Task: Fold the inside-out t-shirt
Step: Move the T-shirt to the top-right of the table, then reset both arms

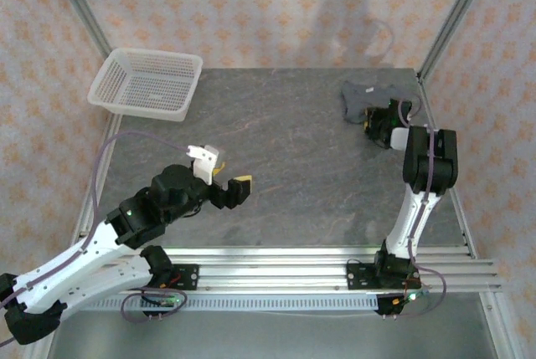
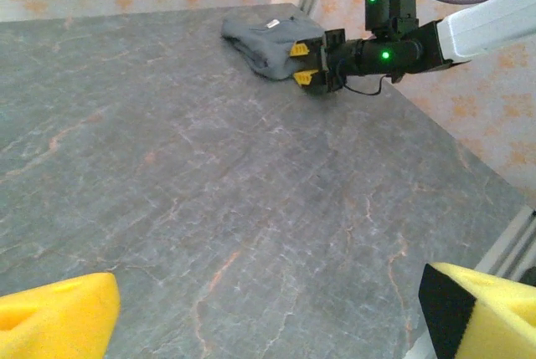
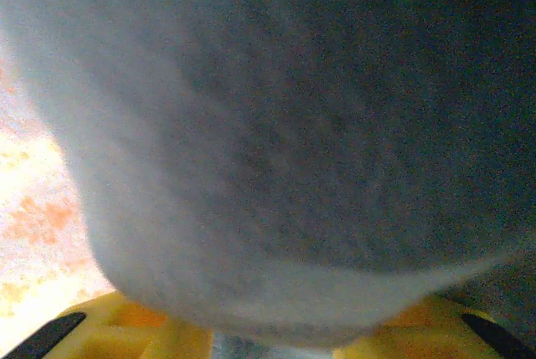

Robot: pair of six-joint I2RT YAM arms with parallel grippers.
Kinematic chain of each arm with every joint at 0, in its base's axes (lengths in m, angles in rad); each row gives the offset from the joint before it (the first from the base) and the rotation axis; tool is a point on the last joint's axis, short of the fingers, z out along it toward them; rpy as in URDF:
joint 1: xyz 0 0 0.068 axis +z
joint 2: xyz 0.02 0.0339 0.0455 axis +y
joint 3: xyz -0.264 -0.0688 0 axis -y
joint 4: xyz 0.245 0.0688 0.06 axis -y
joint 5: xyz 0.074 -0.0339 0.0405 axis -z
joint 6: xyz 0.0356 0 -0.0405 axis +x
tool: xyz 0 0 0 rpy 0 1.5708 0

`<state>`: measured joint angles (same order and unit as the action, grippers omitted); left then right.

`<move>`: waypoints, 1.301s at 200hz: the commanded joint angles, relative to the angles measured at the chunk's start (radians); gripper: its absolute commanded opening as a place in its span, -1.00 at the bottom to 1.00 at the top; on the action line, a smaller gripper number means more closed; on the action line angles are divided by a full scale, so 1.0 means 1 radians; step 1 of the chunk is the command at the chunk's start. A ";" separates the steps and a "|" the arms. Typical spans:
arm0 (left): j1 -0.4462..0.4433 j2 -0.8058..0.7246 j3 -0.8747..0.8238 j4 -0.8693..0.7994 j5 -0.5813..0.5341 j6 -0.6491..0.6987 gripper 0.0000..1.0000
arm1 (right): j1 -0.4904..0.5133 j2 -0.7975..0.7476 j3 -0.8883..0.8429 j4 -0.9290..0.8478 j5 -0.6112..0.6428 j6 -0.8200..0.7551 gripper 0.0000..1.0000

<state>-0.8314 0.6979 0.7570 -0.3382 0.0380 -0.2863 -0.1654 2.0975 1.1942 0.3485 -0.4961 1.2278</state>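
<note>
The inside-out t-shirt (image 1: 363, 95) is a crumpled dark grey heap at the far right corner of the table. My right gripper (image 1: 374, 121) is at its near edge. In the left wrist view the t-shirt (image 2: 261, 41) has its edge bunched between the right gripper's (image 2: 301, 64) two yellow pads. In the right wrist view blurred grey fabric (image 3: 293, 125) lies over the yellow fingers (image 3: 126, 330), pressed close to the camera. My left gripper (image 1: 224, 171) hovers over the table's near left part, open, its pads (image 2: 54, 317) wide apart with nothing between them.
A white mesh basket (image 1: 134, 108) stands at the far left corner, overhanging the table edge. The grey stone-look tabletop (image 1: 285, 150) stretches between the two arms. Metal frame posts rise at the back corners, and rails run along the near edge.
</note>
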 commanded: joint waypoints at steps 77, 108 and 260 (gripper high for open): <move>0.003 -0.032 -0.073 0.011 -0.269 0.002 0.95 | -0.055 0.273 0.582 -0.351 0.069 -0.194 -0.10; 0.004 -0.020 -0.091 0.033 -0.313 0.069 1.00 | -0.055 0.135 0.451 -0.326 0.015 -0.232 0.09; 0.633 0.234 -0.491 0.753 -0.585 0.287 1.00 | 0.077 -0.936 -0.784 -0.016 0.634 -1.047 0.99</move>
<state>-0.2840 0.7826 0.2680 0.1844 -0.5583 -0.0418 -0.1051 1.0706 0.4877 0.1204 0.0101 0.3256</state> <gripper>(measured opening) 0.998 0.992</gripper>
